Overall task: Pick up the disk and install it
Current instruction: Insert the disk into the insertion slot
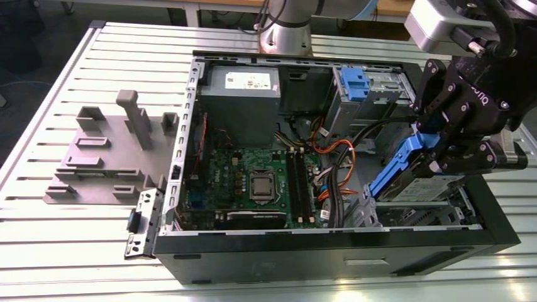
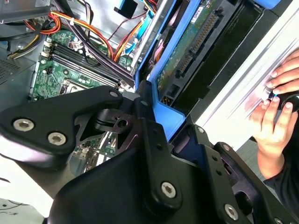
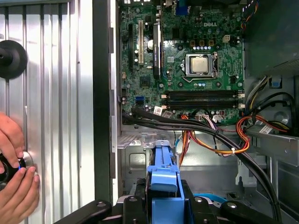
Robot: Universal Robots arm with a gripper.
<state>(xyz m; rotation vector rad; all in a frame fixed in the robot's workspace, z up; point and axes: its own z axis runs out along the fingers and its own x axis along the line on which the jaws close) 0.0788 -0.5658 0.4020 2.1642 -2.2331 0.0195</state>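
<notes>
Disk [image 1: 401,165]: hung tilted above the drive bay [image 1: 419,214] of the open computer case [image 1: 336,248], not yet seated.
Gripper [image 1: 434,154]: fingers clamped on the blue carrier rail [image 3: 163,170].
Hand [image 3: 16,196]: holding a round black object at the ribbed table [image 3: 56,93] beside the case.

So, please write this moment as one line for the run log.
gripper: shut on disk | disk: tilted over drive bay of open computer case | seated: not yet

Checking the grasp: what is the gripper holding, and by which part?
The gripper holds the disk, clamped on the blue rail at one end.
</notes>
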